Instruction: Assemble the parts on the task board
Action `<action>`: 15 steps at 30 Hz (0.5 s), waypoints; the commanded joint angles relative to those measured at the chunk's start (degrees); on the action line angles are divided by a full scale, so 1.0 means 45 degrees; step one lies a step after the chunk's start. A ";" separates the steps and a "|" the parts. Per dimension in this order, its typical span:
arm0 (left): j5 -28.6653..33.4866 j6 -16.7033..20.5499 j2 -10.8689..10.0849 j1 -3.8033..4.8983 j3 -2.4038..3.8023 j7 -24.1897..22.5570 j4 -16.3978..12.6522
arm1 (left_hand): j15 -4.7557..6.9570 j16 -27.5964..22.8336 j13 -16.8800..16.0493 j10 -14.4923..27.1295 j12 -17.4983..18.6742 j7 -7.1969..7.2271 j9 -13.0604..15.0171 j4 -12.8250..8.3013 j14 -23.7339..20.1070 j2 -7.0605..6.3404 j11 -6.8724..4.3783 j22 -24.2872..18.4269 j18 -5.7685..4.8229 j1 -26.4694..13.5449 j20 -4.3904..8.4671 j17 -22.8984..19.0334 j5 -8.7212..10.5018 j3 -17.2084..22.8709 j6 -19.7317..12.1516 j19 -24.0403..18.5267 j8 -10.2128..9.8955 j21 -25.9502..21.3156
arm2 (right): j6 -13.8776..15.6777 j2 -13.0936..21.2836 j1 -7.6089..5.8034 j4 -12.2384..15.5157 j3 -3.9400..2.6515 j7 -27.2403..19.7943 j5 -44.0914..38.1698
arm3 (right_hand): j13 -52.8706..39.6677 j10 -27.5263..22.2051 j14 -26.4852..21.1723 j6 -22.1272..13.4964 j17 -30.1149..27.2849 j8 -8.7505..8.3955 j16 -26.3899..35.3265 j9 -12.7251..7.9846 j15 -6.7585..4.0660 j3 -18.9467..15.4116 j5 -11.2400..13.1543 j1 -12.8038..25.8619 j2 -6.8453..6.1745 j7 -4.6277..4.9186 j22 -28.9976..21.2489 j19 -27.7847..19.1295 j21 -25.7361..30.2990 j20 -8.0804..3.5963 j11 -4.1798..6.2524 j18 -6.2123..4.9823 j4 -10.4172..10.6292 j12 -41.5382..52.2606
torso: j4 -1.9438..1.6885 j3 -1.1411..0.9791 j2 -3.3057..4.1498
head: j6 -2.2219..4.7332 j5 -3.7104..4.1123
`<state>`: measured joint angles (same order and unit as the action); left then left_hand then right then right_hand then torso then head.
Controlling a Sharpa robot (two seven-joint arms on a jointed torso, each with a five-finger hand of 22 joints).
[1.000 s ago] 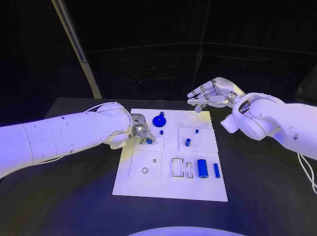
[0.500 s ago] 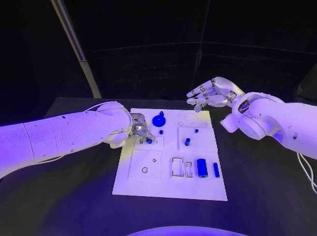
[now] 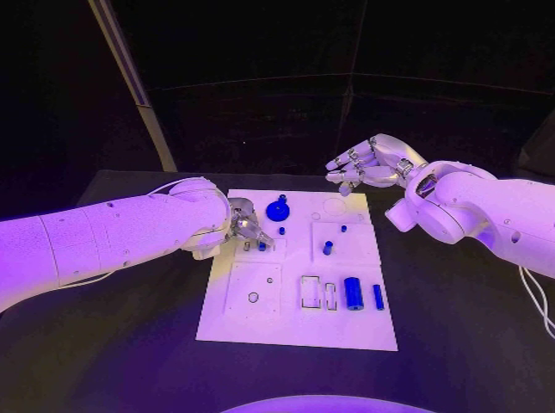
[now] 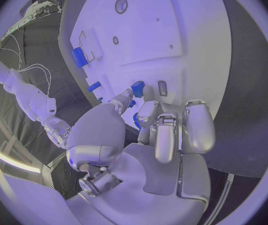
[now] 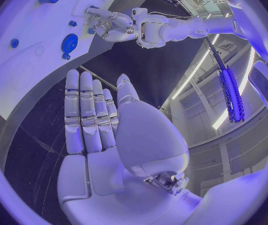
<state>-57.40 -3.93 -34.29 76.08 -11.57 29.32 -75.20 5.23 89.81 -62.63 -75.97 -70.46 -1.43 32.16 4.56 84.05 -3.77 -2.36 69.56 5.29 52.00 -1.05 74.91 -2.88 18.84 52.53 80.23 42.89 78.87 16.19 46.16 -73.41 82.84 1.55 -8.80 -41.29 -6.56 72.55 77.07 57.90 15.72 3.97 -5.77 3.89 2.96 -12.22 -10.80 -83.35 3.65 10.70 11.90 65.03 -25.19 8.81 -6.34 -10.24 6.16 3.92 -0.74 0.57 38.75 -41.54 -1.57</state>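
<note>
One task board, seven blue parts, left hand pinching a small blue part, right hand empty, fingers apart

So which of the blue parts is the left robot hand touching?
The small blue part at the left robot hand fingertips; the other blue parts lie apart, untouched.

The left hand is blocking the task board's left edge (fingers down); its near half is lying open.
</note>
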 commanded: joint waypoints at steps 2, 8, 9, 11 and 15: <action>0.0102 0.0162 -0.0028 0.0012 0.0008 0.0021 -0.0019 | 0.0081 0.0042 -0.0031 -0.0078 -0.0072 0.0006 0.0020 0.0074 0.1322 0.0025 -0.0011 0.0037 -0.0235 -0.0128 0.0042 0.3354 0.0038 -0.0189 0.0061 0.0063 0.0058 0.0080 | -0.0119 -0.0003 -0.0024 -0.0002 -0.0007 -0.0041 -0.0021 | 0.0019 -0.0103 -0.0104 -0.0113 0.0019 -0.0037 0.0090 -0.0015 0.0010 -0.0081 -0.0013 0.0177 0.0007 -0.0021 -0.0027 -0.0085 0.0080 -0.0003 -0.0012 -0.0024 -0.0012 -0.0054 | -0.0015 -0.0003 -0.0004 | 0.0008 0.0011; 0.0123 0.0152 -0.0009 0.0011 0.0008 0.0023 -0.0055 | 0.0086 0.0042 -0.0047 -0.0090 -0.0085 0.0013 0.0023 0.0121 0.1322 0.0048 -0.0016 0.0064 -0.0241 -0.0143 0.0048 0.3354 0.0037 -0.0266 0.0068 0.0077 0.0061 0.0094 | -0.0137 -0.0014 -0.0024 -0.0022 -0.0007 -0.0038 -0.0021 | 0.0024 -0.0143 -0.0133 -0.0135 0.0017 -0.0036 0.0115 -0.0015 0.0025 -0.0099 -0.0015 0.0199 0.0008 -0.0007 -0.0044 -0.0103 0.0109 0.0013 -0.0028 -0.0024 -0.0001 -0.0054 | -0.0011 -0.0002 0.0002 | 0.0000 -0.0001; 0.0124 0.0154 -0.0007 0.0011 0.0008 0.0024 -0.0059 | 0.0086 0.0042 -0.0047 -0.0090 -0.0085 0.0013 0.0023 0.0121 0.1322 0.0048 -0.0016 0.0064 -0.0241 -0.0143 0.0048 0.3354 0.0037 -0.0266 0.0068 0.0077 0.0061 0.0094 | -0.0139 -0.0016 -0.0024 -0.0024 -0.0007 -0.0038 -0.0021 | 0.0024 -0.0143 -0.0133 -0.0135 0.0017 -0.0036 0.0115 -0.0015 0.0025 -0.0099 -0.0015 0.0199 0.0008 -0.0007 -0.0044 -0.0103 0.0109 0.0013 -0.0028 -0.0024 -0.0001 -0.0054 | -0.0011 -0.0002 0.0002 | 0.0001 -0.0002; 0.0127 0.0171 -0.0007 0.0011 0.0009 0.0028 -0.0067 | 0.0089 0.0042 -0.0066 -0.0104 -0.0100 0.0018 0.0025 0.0145 0.1322 0.0066 -0.0020 0.0075 -0.0243 -0.0145 0.0051 0.3354 0.0037 -0.0306 0.0075 0.0084 0.0065 0.0099 | -0.0143 -0.0019 -0.0024 -0.0031 -0.0007 -0.0037 -0.0021 | 0.0025 -0.0154 -0.0140 -0.0141 0.0016 -0.0036 0.0122 -0.0015 0.0030 -0.0104 -0.0015 0.0206 0.0007 -0.0004 -0.0048 -0.0107 0.0117 0.0017 -0.0032 -0.0024 0.0001 -0.0053 | -0.0009 -0.0003 -0.0001 | 0.0000 0.0000; 0.0154 0.0284 -0.0111 0.0010 0.0015 0.0028 -0.0145 | 0.0092 0.0042 -0.0033 -0.0089 -0.0077 0.0020 0.0026 0.0163 0.1322 0.0069 -0.0022 0.0041 -0.0236 -0.0147 0.0054 0.3354 0.0038 -0.0347 0.0074 0.0069 0.0066 0.0081 | -0.0145 -0.0018 -0.0024 -0.0046 -0.0007 -0.0036 -0.0021 | 0.0030 -0.0187 -0.0164 -0.0159 0.0014 -0.0036 0.0143 -0.0015 0.0043 -0.0122 -0.0014 0.0227 0.0003 0.0008 -0.0063 -0.0123 0.0142 0.0030 -0.0045 -0.0025 0.0009 -0.0052 | -0.0010 -0.0002 -0.0005 | 0.0024 0.0015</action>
<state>-57.14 -3.42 -34.54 76.08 -11.55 29.35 -75.63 5.23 89.81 -62.87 -75.97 -70.78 -1.43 32.21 5.23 84.05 -3.50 -2.35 69.83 5.29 51.73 -0.86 74.91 -2.88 17.67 52.53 80.42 42.88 79.09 15.97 46.12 -73.41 82.62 1.55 -8.75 -41.31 -6.51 71.93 76.87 57.52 15.71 3.97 -5.30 3.89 3.16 -12.53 -10.80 -82.84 3.71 10.73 11.68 64.82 -24.83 9.01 -6.55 -10.24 6.15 3.92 -0.78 0.56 38.75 -41.51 -1.56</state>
